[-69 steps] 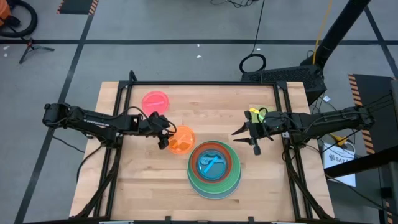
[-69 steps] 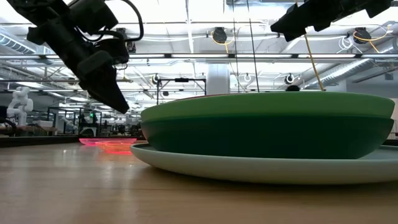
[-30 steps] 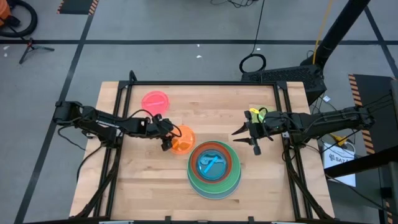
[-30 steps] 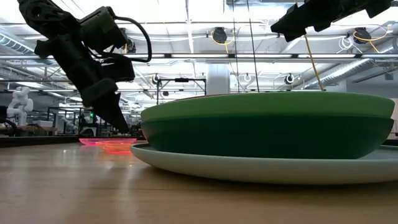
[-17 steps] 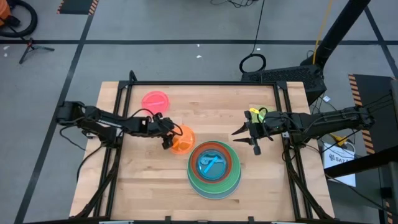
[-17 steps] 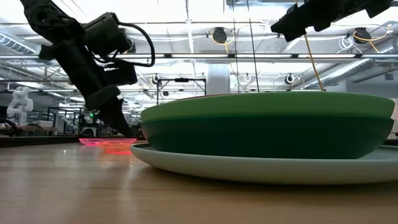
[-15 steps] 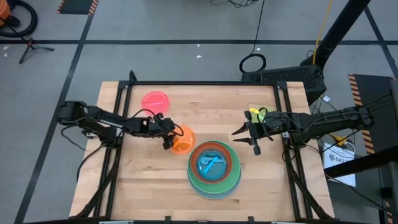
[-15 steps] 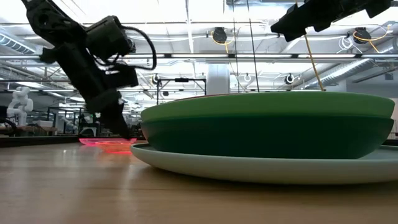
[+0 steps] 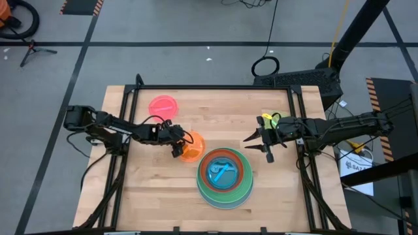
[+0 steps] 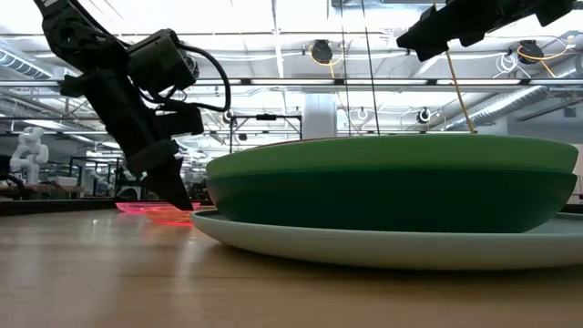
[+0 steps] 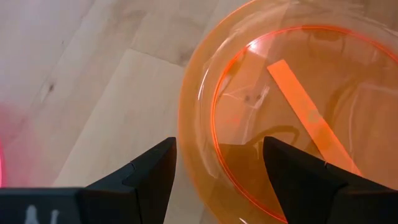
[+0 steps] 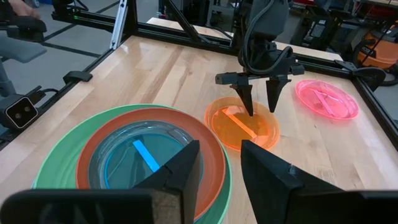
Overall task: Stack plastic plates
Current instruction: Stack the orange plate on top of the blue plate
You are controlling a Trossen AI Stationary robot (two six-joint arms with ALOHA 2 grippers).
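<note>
A small translucent orange plate [image 9: 192, 148] lies flat on the wooden table, left of a stack of plates [image 9: 225, 176]. The stack has a cyan plate [image 12: 140, 158] on top, then blue, red-orange and green ones. A pink plate [image 9: 163, 106] lies at the far left. My left gripper [image 9: 176, 145] is open and points down at the orange plate's left rim [image 11: 189, 134]. One finger [image 11: 292, 180] is over the plate's inside and the other [image 11: 146, 180] stands outside it. My right gripper [image 9: 258, 149] is open, high above the table and right of the stack, with nothing in it.
Black frame rails [image 9: 209, 87] run along the table's edges. Bare wood [image 9: 157, 189] lies near and to the left of the stack. In the low view the stack's green plates [image 10: 392, 182] fill the foreground and hide the table behind them.
My left gripper has sunk a little toward the orange plate's left rim, and its arm has stretched farther toward the table's right. It has stayed open. The plates have not moved.
</note>
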